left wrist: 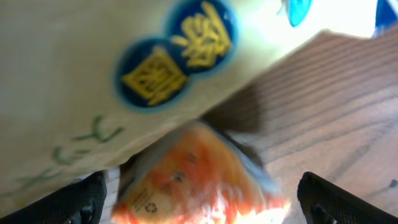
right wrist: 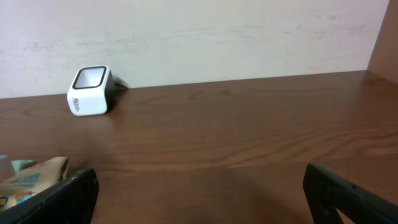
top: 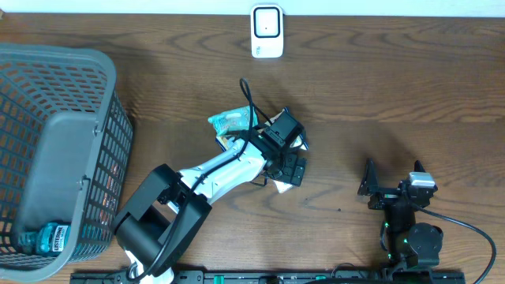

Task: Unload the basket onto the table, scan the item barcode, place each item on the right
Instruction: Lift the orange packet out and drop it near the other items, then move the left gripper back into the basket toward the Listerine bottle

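I see a dark wooden table [top: 379, 95] carrying a grey basket [top: 118, 142] at its left, a white scanner [top: 267, 31] at the far edge, and snack packets [top: 233, 122] piled mid-table

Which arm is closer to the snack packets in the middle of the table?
Left. The left fingers hang open right over the packets. The right fingers sit well off to the packets' right, open and touching nothing.

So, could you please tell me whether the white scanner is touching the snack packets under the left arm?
Apart. The overhead view shows a wide stretch of bare table between the scanner and the snack packets.
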`<action>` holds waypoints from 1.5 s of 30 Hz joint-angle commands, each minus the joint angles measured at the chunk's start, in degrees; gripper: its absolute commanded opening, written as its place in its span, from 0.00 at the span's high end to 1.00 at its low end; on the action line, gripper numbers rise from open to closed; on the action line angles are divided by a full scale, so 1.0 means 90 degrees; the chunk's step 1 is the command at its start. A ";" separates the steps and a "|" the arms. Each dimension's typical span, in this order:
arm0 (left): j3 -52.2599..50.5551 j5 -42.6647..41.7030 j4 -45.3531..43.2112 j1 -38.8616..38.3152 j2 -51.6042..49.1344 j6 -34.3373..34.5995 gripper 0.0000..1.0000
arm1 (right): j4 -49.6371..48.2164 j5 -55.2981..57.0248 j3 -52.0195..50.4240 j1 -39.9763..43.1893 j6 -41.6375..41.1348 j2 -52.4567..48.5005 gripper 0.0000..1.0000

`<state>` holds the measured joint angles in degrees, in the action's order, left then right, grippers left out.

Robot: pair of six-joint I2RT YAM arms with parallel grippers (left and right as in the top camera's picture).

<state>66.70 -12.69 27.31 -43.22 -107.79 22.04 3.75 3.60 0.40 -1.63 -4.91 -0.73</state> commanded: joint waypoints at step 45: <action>0.3009 0.2820 0.2963 0.5127 0.4954 -0.0459 0.02 | 0.0019 -0.0012 -0.0012 -0.0032 0.0102 0.0015 0.01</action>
<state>92.66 12.05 53.60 -0.34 -62.89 16.95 3.75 3.57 0.40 -1.63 -4.91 -0.73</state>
